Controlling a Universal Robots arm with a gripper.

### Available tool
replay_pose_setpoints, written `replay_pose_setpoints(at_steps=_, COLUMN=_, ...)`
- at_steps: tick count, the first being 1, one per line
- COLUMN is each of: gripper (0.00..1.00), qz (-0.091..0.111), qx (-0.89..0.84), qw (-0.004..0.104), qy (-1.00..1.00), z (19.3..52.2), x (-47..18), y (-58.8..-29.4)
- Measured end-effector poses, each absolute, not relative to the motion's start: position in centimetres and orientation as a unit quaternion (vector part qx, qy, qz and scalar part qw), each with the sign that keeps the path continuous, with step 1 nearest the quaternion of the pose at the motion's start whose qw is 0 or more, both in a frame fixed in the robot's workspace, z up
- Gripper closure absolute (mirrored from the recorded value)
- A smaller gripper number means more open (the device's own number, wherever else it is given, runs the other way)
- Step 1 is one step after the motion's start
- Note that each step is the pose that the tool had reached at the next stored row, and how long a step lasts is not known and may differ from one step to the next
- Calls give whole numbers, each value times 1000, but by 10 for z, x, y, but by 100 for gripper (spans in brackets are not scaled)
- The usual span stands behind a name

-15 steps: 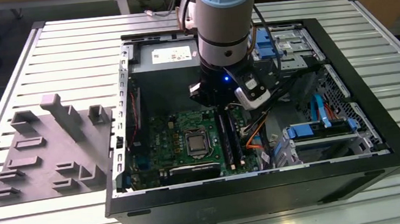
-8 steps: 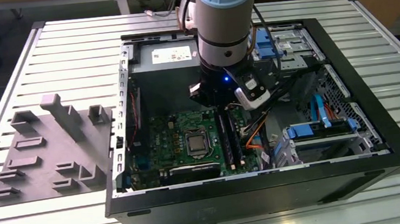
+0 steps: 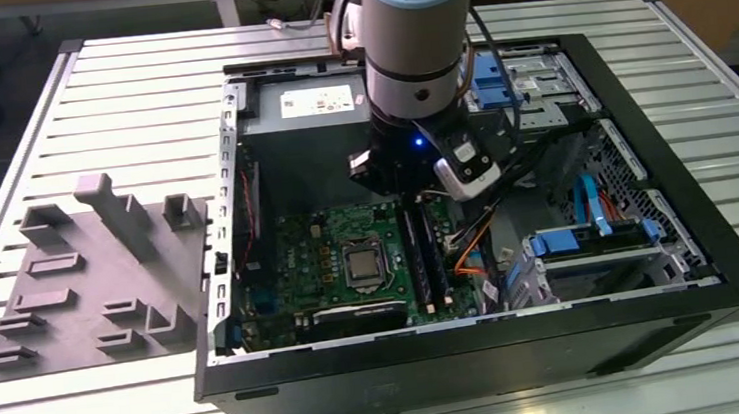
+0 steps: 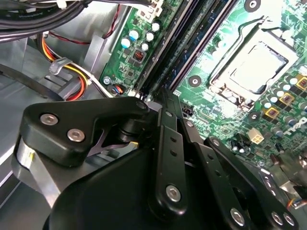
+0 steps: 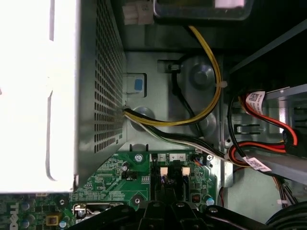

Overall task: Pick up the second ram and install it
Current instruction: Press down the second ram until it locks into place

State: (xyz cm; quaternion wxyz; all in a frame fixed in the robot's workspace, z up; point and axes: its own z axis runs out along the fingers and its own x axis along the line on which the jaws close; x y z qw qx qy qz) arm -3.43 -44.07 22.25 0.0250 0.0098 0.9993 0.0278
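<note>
My gripper (image 3: 407, 199) reaches down into the open computer case (image 3: 690, 199), low over the green motherboard (image 3: 314, 262). In the second wrist view the black fingers (image 4: 168, 124) are drawn together, and my gripper (image 4: 165, 98) is shut at the end of the long black memory slots (image 4: 192, 38). In the first wrist view my gripper (image 5: 165, 208) sits just short of the slots' pale end clips (image 5: 164, 171). Under the fingertips I cannot tell the second ram from the dark slots (image 3: 424, 257).
The processor socket (image 4: 254, 67) lies beside the slots. The grey power-supply box (image 3: 307, 102) is close behind the gripper, with yellow and black cables (image 5: 206, 105) beside it. Blue drive brackets (image 3: 587, 238) stand at the exterior view's right. A grey holder block (image 3: 94, 271) lies outside the case.
</note>
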Motion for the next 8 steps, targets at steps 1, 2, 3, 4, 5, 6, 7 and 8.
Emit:
replay_pose_setpoints(at_steps=1, gripper=89, qz=28, qx=10, qw=25, qy=999, z=224, x=-34, y=-441)
replay_pose_setpoints(at_steps=2, gripper=89, qz=27, qx=10, qw=25, qy=999, z=225, x=-34, y=-441)
replay_pose_setpoints(at_steps=3, gripper=89, qz=27, qx=10, qw=25, qy=999, z=226, x=-34, y=-441)
replay_pose_setpoints(at_steps=4, gripper=89, qz=27, qx=10, qw=25, qy=999, z=228, x=-34, y=-441)
replay_pose_setpoints(at_steps=5, gripper=89, qz=27, qx=10, qw=25, qy=999, z=229, x=-34, y=-441)
replay_pose_setpoints(at_steps=6, gripper=89, qz=27, qx=10, qw=25, qy=999, z=230, x=-34, y=-440)
replay_pose_setpoints(at_steps=7, gripper=89, qz=27, qx=10, qw=25, qy=999, z=231, x=-34, y=-440)
replay_pose_setpoints(at_steps=8, gripper=89, qz=27, qx=10, qw=25, qy=999, z=231, x=-34, y=-440)
